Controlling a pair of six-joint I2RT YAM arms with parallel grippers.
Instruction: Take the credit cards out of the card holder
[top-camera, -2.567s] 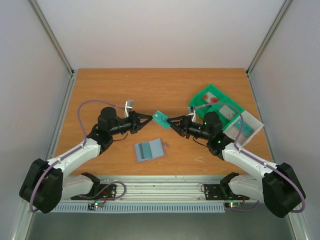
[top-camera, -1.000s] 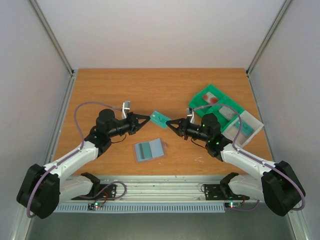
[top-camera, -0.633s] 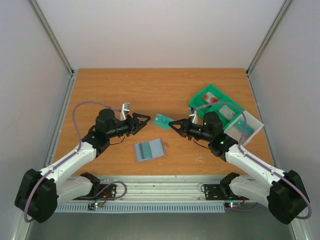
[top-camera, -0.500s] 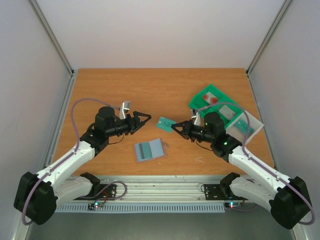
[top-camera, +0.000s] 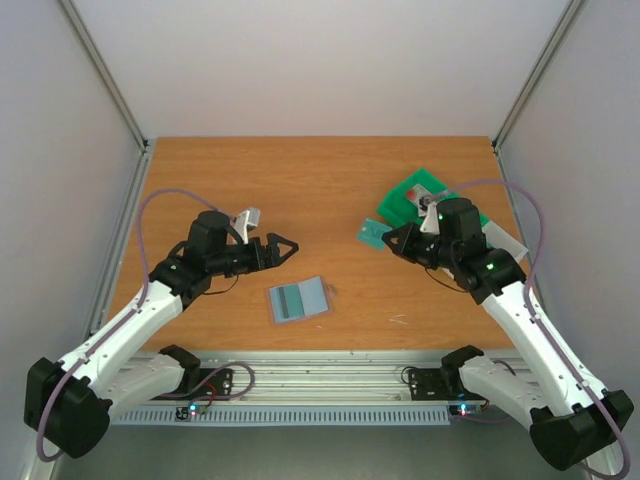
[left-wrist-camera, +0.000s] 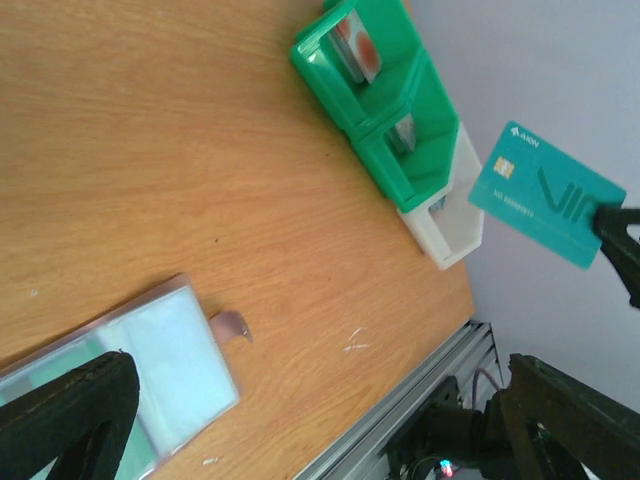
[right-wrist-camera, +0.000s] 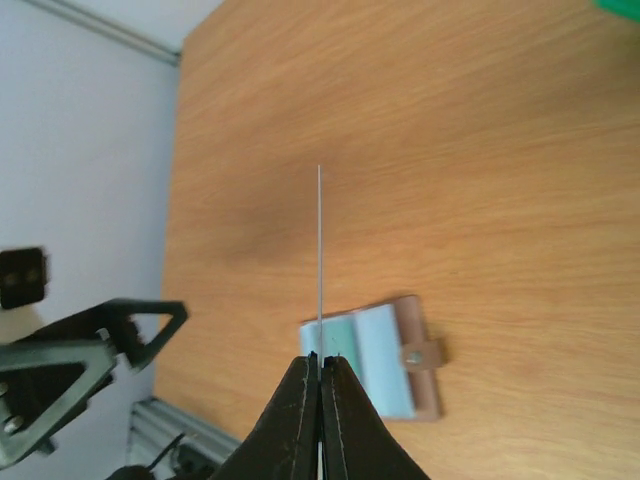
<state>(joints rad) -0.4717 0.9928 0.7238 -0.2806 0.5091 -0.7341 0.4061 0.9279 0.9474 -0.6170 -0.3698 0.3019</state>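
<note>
The card holder (top-camera: 299, 298) lies spread open on the table between the arms, grey-blue inside with a green left panel, tan edge and snap tab (right-wrist-camera: 375, 365). My right gripper (top-camera: 392, 240) is shut on a teal-green credit card (top-camera: 372, 232), held in the air left of the green tray; the right wrist view shows that card edge-on (right-wrist-camera: 320, 260) above the fingertips (right-wrist-camera: 308, 372). My left gripper (top-camera: 282, 245) hangs open and empty up and to the left of the holder. In the left wrist view the holder (left-wrist-camera: 130, 365) sits low left and the teal card (left-wrist-camera: 545, 195) floats at right.
A green compartmented tray (top-camera: 418, 185) stands at the back right, with a red-marked card (left-wrist-camera: 355, 40) and a grey one (left-wrist-camera: 405, 130) in it. A white bin (top-camera: 505, 250) adjoins it. The aluminium rail (top-camera: 330, 375) runs along the near edge.
The left gripper opened, let go of the teal card and drew back left. The right gripper closed on the card and carried it right toward the green tray.
</note>
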